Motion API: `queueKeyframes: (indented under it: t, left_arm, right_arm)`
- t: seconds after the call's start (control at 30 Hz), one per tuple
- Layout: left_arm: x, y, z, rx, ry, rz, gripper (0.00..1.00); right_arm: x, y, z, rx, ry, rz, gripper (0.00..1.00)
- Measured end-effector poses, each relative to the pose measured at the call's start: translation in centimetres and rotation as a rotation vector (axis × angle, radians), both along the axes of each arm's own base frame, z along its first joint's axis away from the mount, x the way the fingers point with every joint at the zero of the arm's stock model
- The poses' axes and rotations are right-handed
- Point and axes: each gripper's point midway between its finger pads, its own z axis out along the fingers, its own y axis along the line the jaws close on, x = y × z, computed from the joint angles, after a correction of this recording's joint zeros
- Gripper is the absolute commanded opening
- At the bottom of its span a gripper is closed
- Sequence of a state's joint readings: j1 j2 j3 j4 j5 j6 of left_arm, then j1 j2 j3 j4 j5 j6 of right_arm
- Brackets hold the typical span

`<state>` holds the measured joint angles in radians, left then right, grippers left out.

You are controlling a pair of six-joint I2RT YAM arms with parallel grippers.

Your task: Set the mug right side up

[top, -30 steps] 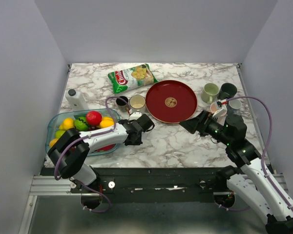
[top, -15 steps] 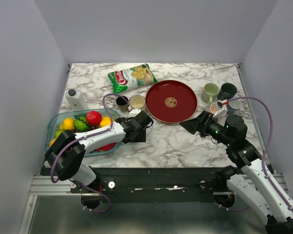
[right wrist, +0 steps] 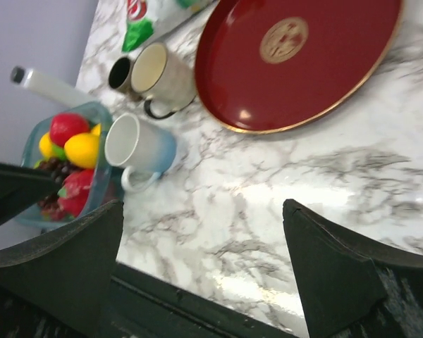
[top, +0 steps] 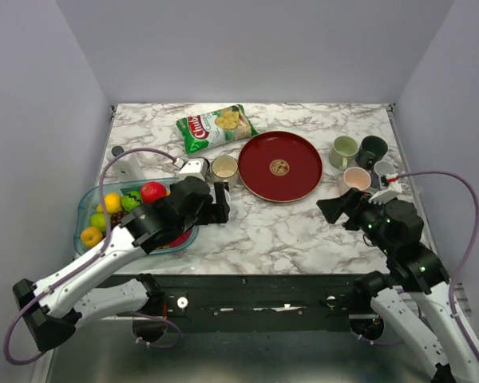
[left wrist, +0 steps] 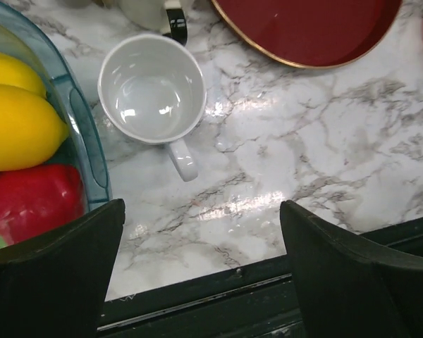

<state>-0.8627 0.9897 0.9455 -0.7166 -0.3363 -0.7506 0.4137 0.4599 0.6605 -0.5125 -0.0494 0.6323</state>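
My left fingers [left wrist: 56, 274] are spread wide and empty above the mug [left wrist: 151, 88], touching nothing. My right fingers [right wrist: 338, 267] gape too, holding nothing. The mug stands just beside the fruit bowl [left wrist: 84, 141], with bare desk [left wrist: 324, 155] on its side away from the bowl. Its mouth is up and its axis vertical, with the handle towards the desk's near edge.

Top view, centre left: the left arm [top: 176, 211] hides the white mug [left wrist: 151, 88]. Left wrist view: the top edge crops the red plate [left wrist: 303, 28].

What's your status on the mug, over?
Left gripper open above white mug, nothing held. Right gripper open, empty. Mug upright, mouth up. Fruit bin close beside it.
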Motion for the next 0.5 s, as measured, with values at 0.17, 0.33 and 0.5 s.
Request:
queueKeyframes:
  t: [0.17, 0.33, 0.5]
  left_arm:
    - [-0.8, 2.0, 6.8, -0.101, -0.164, -0.011, 0.99]
    - [-1.8, 4.2, 12.3, -0.156, -0.294, -0.009, 0.99]
    - [-2.2, 5.6, 14.5, -0.154, -0.357, -0.005, 0.99]
  right_arm:
    - [-1.1, -3.9, 4.1, -0.048, -0.123, -0.149, 1.00]
    - [-2.4, -6.7, 7.6, -0.066, -0.211, -0.253, 1.00]
    - [-3.1, -8.0, 9.5, -0.076, -0.250, -0.299, 1.00]
